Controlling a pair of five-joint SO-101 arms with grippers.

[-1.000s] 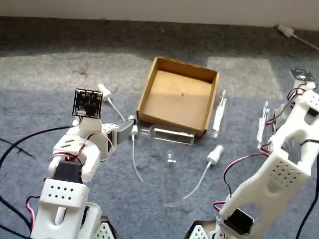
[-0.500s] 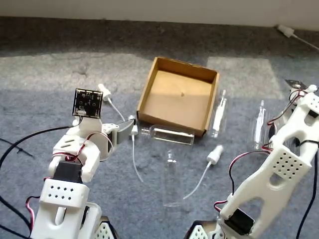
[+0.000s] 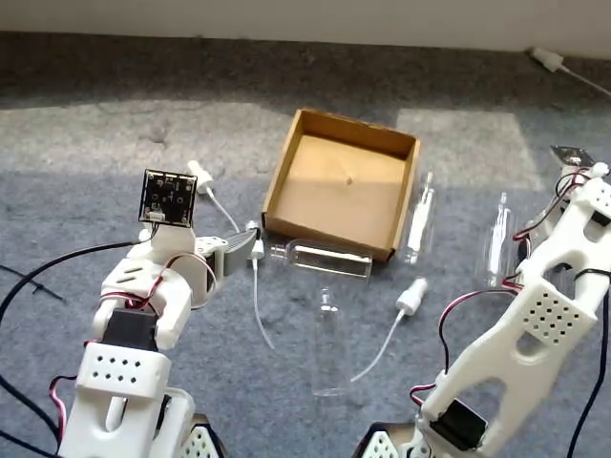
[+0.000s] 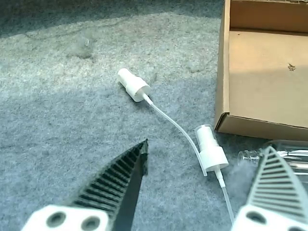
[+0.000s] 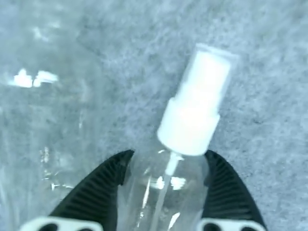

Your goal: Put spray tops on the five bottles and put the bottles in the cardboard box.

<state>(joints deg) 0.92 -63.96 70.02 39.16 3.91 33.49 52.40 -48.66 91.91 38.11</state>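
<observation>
The left gripper (image 4: 207, 147) hung wide open over a loose spray top (image 4: 211, 156) just beside a corner of the cardboard box (image 4: 260, 126); capping seemed in hand, needing those fingers to close on it. Well right of the box, the right wrist view showed the right gripper (image 5: 168, 157) closing on a capped bottle (image 5: 159, 192), a move hidden in the high view behind the arm (image 3: 535, 315).

Counter (image 3: 115, 191): grey cloth cover, matt, fuzzy nap. Cardboard box (image 3: 344, 186): brown card, matt, uncoated look. Bottle (image 3: 320, 259) just beside box's near wall: clear glossy plastic, smooth. Spray top (image 4: 134, 85) left of box: white plastic, smooth, slight sheen. Left pincer (image 4: 207, 147): black plastic, ribbed, matt.
</observation>
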